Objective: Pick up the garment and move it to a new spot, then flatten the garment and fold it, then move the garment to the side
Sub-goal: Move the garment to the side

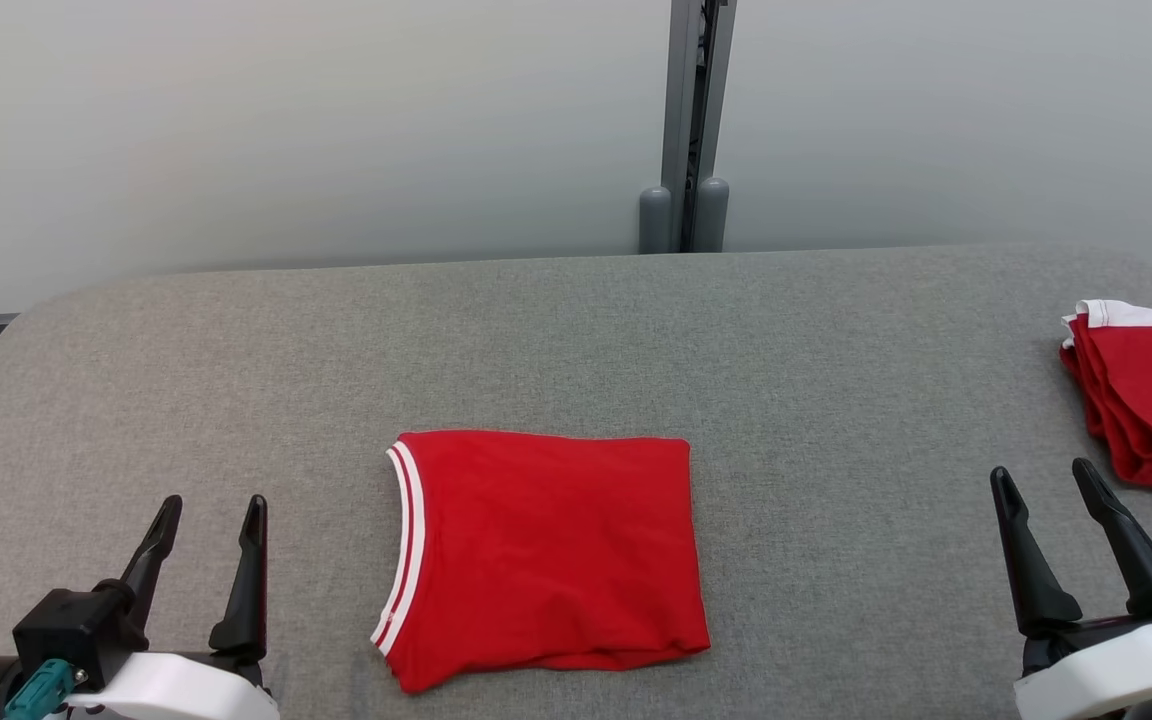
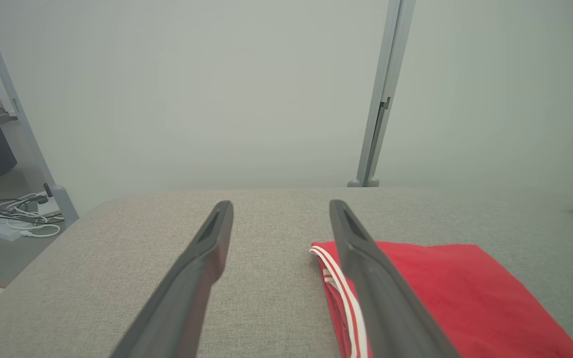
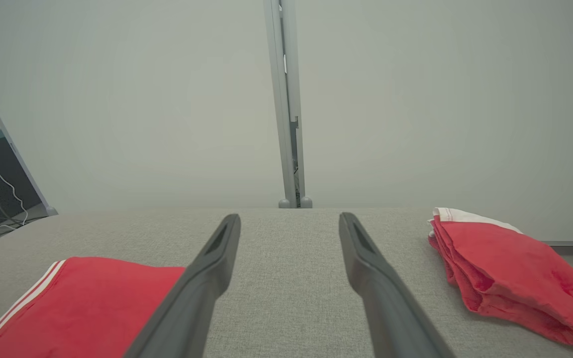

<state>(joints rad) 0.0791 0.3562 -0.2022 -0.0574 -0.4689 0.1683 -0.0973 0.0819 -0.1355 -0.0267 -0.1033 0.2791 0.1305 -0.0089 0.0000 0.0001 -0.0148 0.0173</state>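
Mid-table: garment folded, claws idle

Near left, the left gripper (image 1: 214,505) stood spread, empty. The garment (image 1: 546,555) lay folded at centre, seemingly awaiting its move aside. Near right, the right gripper (image 1: 1039,470) gaped empty near the pile (image 1: 1151,400).

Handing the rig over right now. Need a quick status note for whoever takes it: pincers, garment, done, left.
Pincers: left pincer open and empty, left of the red garment; right pincer open and empty, between it and the red pile.
Things: red garment lies folded mid-table, white-striped edge facing left; red pile sits at the right edge.
Done: flattening and folding, by the look of it.
Left: move the garment to the side, probably toward the pile.
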